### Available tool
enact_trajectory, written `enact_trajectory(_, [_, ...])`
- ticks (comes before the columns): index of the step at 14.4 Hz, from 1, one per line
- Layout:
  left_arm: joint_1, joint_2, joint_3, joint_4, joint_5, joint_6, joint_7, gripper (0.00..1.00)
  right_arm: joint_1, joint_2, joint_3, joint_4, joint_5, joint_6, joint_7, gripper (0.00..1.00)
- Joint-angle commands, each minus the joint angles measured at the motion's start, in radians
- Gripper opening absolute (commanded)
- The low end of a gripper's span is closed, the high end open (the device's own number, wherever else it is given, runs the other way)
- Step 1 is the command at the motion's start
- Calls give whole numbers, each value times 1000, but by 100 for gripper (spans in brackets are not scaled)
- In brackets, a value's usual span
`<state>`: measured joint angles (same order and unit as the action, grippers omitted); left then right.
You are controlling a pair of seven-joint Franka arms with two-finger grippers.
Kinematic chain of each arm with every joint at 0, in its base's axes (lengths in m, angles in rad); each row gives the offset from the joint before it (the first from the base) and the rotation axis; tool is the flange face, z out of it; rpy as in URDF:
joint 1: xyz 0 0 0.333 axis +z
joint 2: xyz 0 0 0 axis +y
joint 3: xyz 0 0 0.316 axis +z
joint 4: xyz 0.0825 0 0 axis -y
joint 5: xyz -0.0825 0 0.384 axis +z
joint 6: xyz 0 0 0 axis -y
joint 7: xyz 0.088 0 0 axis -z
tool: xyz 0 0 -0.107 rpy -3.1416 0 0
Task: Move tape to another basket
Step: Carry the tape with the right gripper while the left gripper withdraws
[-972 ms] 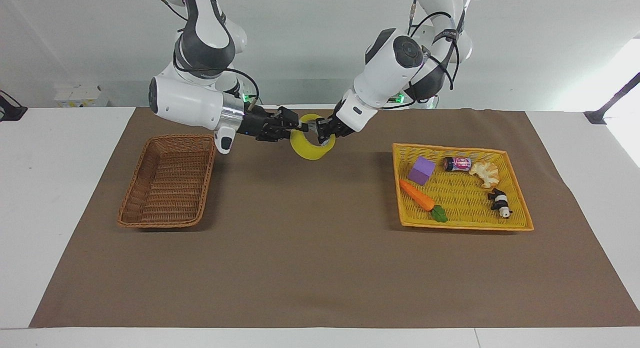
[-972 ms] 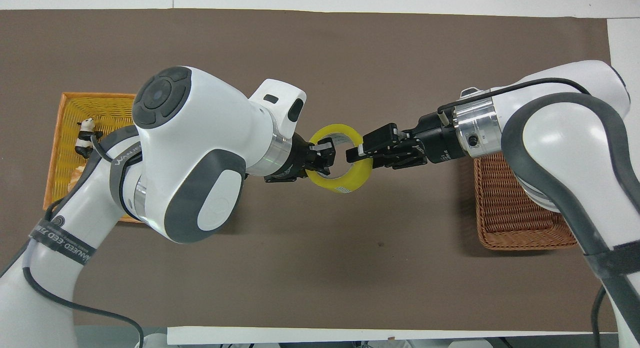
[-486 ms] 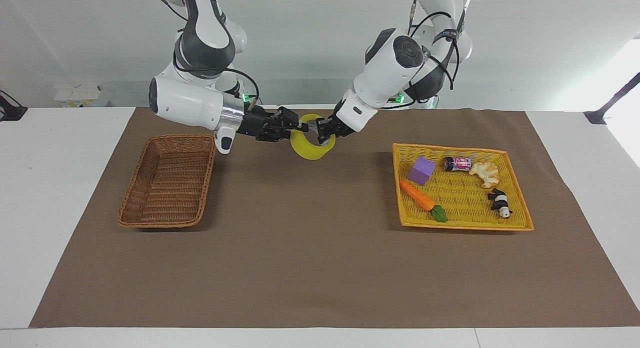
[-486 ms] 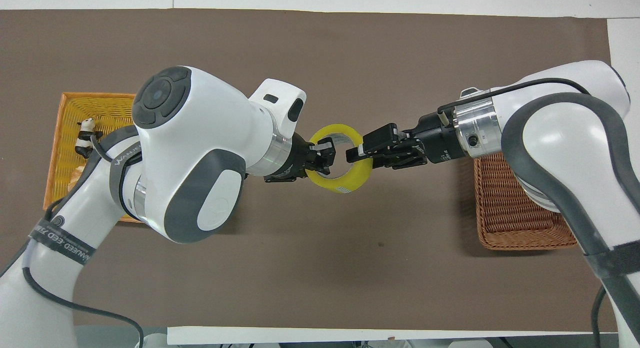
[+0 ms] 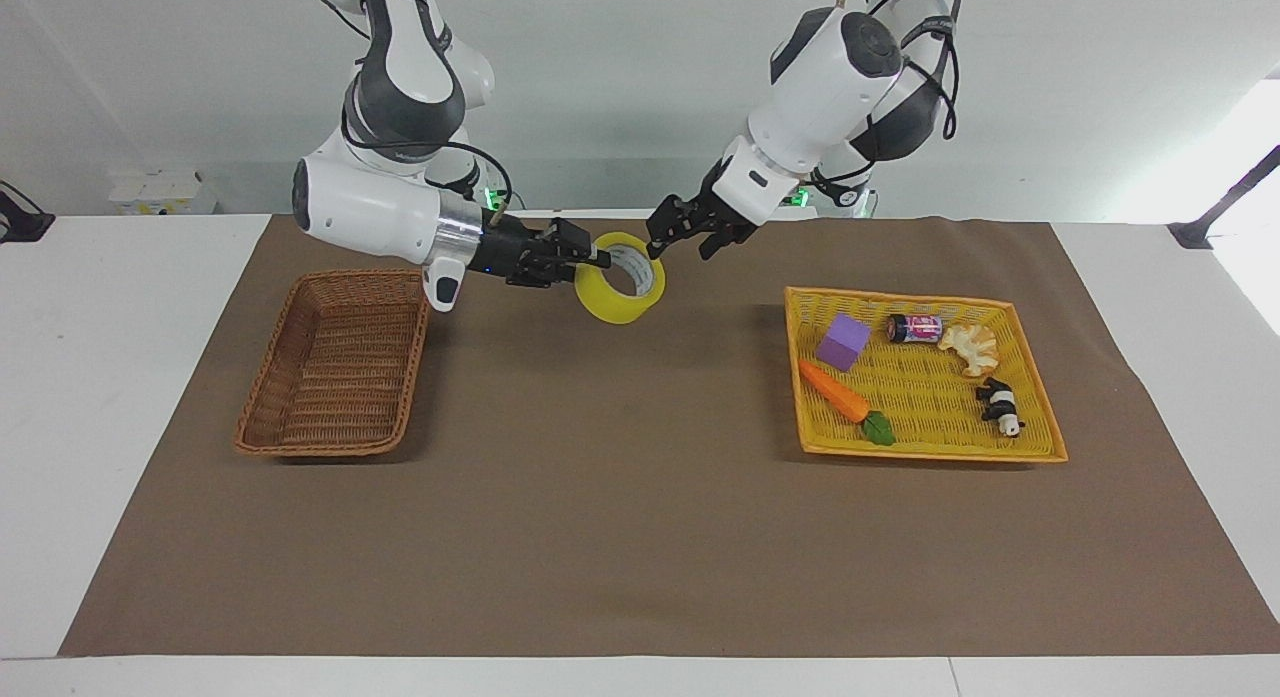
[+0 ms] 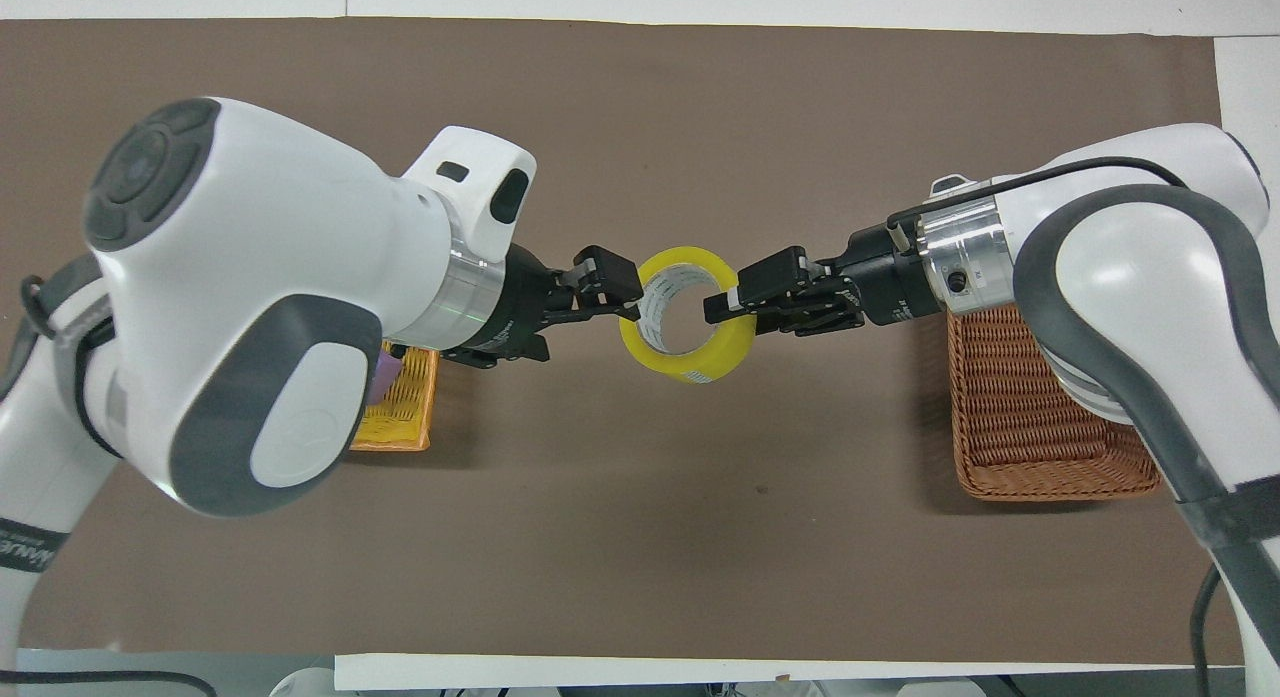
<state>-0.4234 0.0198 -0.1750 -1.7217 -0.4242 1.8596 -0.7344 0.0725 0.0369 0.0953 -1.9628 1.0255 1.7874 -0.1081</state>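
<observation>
The yellow tape hangs in the air over the middle of the brown mat, at the robots' end; it also shows in the overhead view. My right gripper is shut on the roll's rim and holds it alone, as the overhead view confirms. My left gripper is open and empty, raised just clear of the tape toward the left arm's end; the overhead view shows it beside the roll. The brown wicker basket stands empty at the right arm's end.
A flat yellow tray at the left arm's end holds a purple block, a carrot, a small can, a toy panda and a pale shell-like toy. A brown mat covers the table.
My left gripper has let go of the tape, opened and drawn up and back toward its own end. My right gripper keeps hold of the roll, which has barely moved.
</observation>
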Motion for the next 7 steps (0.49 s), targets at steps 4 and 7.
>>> enact_trajectory(4, [218, -18, 0, -9, 187, -99, 136, 99, -218, -41, 3, -10, -151, -141, -165, 0])
enact_trajectory(7, [338, -27, 2, -36, 258, -108, 396, 99, -405, -45, 3, -11, -301, -230, -318, 0])
